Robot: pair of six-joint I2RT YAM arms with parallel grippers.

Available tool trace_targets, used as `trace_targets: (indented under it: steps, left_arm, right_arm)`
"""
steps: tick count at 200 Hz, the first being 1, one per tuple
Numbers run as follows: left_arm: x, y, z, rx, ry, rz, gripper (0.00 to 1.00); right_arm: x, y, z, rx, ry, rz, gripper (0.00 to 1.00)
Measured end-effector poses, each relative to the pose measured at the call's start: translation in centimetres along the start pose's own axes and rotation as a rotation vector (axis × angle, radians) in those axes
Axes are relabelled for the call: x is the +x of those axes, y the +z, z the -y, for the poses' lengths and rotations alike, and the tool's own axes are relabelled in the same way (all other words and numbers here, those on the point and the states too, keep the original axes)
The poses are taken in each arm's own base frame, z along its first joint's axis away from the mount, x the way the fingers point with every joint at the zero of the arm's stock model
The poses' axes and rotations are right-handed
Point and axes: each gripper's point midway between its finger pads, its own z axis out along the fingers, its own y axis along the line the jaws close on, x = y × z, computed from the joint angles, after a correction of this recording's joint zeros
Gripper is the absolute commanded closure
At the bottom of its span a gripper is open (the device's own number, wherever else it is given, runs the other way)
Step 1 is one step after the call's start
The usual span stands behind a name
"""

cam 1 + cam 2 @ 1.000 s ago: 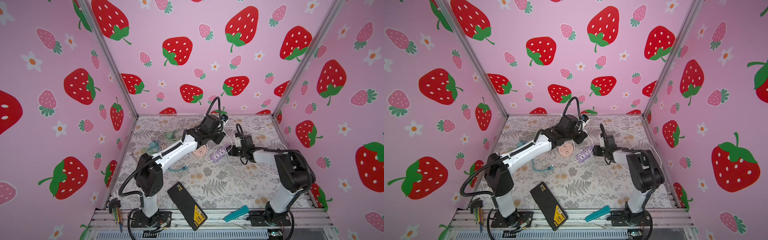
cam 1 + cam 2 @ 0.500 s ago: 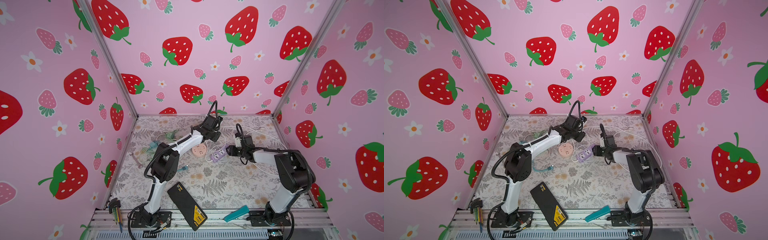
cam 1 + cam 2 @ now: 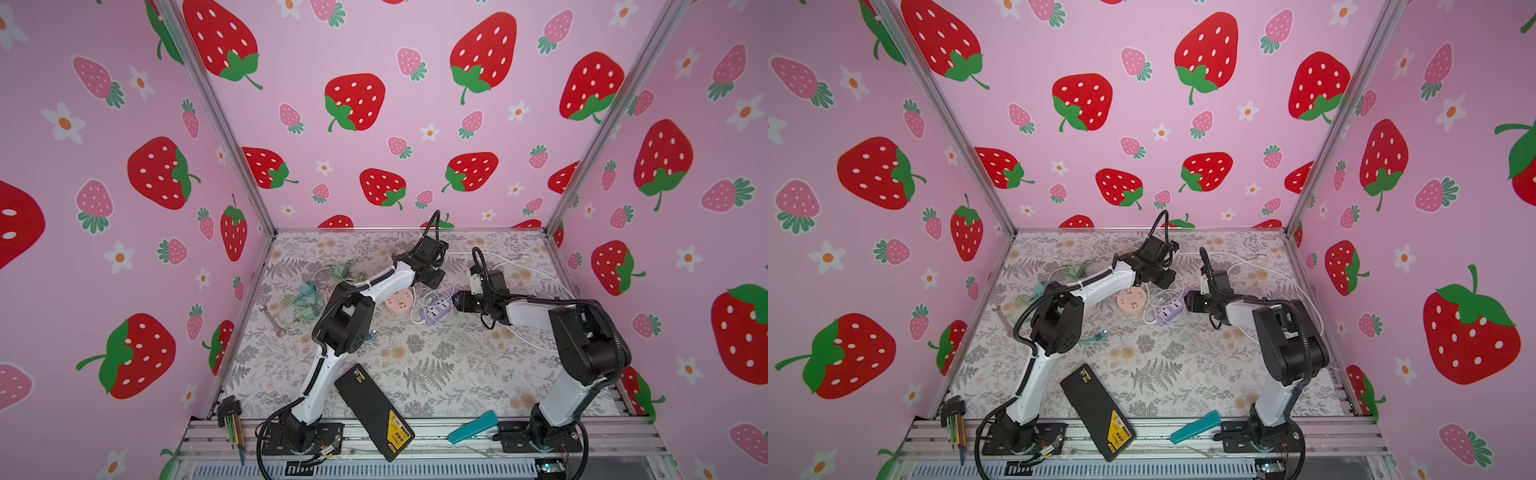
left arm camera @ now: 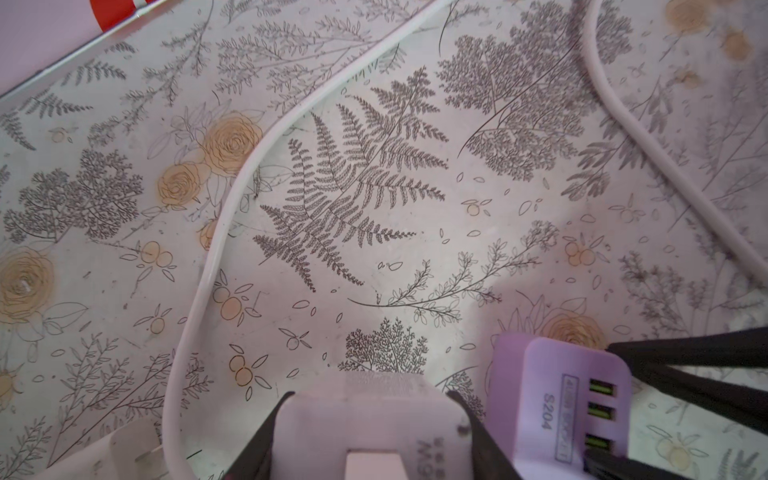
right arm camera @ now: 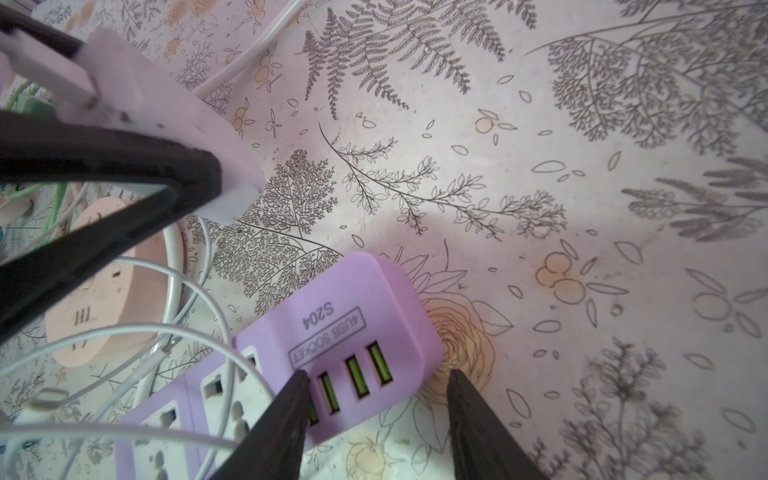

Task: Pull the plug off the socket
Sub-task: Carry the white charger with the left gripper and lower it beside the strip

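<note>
Quick read on the unplug job. The left fingers (image 4: 255,451) are clamped on the white plug (image 4: 365,428). From the right wrist view the plug hangs clear of the purple power strip (image 5: 345,316), apart from it and not seated in any outlet. So I'd say the pull itself is basically done.

The right fingers (image 5: 270,428) are pinched on the USB end of the strip, which lies on the table (image 3: 415,374). In both top views the plug-holding fingers sit at about 12 o'clock from the strip. The right ones are at 3 o'clock, and a round pink socket (image 3: 399,300) is at 9 o'clock.

What could bite from here:

- There are white cables (image 4: 218,232) looped over the strip and around the pink socket. I can't tell which one runs to the plug. If the left arm lifts away and that cord goes taut, it probably drags the strip or the pink socket along.
- The right grip is only on the very end, with one finger over the USB ports and the other near the corner. A sideways tug could pivot the strip or pop it loose.
- The plug's sides look smooth, so a cord snag might twist it out of the grip.
- Both sets of fingers are near each other, so a sloppy retreat toward 6 o'clock risks a bump.
</note>
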Motion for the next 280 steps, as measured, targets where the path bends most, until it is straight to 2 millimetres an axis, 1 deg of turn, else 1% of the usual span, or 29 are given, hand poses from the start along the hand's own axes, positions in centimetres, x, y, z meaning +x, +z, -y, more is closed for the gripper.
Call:
trace_targets:
  steps: [19,58,84,114,148,185,217,250,280]
  left_arm:
    - [0.8,0.3,-0.1,-0.007,-0.006,-0.029,0.75]
    - [1.2,0.4,-0.3,-0.011,-0.019,-0.045,0.72]
    - [1.1,0.5,-0.3,-0.013,-0.029,-0.044,0.65]
    - [1.1,1.3,-0.6,-0.019,-0.041,-0.042,0.61]
    - [1.0,1.3,-0.6,-0.021,-0.043,-0.040,0.55]
    - [1.0,1.3,-0.6,-0.018,-0.046,-0.040,0.45]
    - [0.9,1.3,-0.5,-0.011,-0.049,-0.038,0.40]
    - [0.8,1.2,-0.4,-0.005,-0.049,-0.035,0.38]
    - [0.2,1.0,-0.4,-0.003,-0.049,-0.022,0.38]
  right_arm:
    - [0.0,0.0,0.0,0.000,0.000,0.000,0.45]
    - [0.0,0.0,0.0,0.000,0.000,0.000,0.45]
    - [0.0,0.0,0.0,0.000,0.000,0.000,0.45]
    - [0.0,0.0,0.0,0.000,0.000,0.000,0.45]
    - [0.0,0.0,0.0,0.000,0.000,0.000,0.45]
    - [0.0,0.0,0.0,0.000,0.000,0.000,0.45]
    - [0.0,0.0,0.0,0.000,0.000,0.000,0.45]
    - [0.0,0.0,0.0,0.000,0.000,0.000,0.45]
    - [0.0,0.0,0.0,0.000,0.000,0.000,0.45]
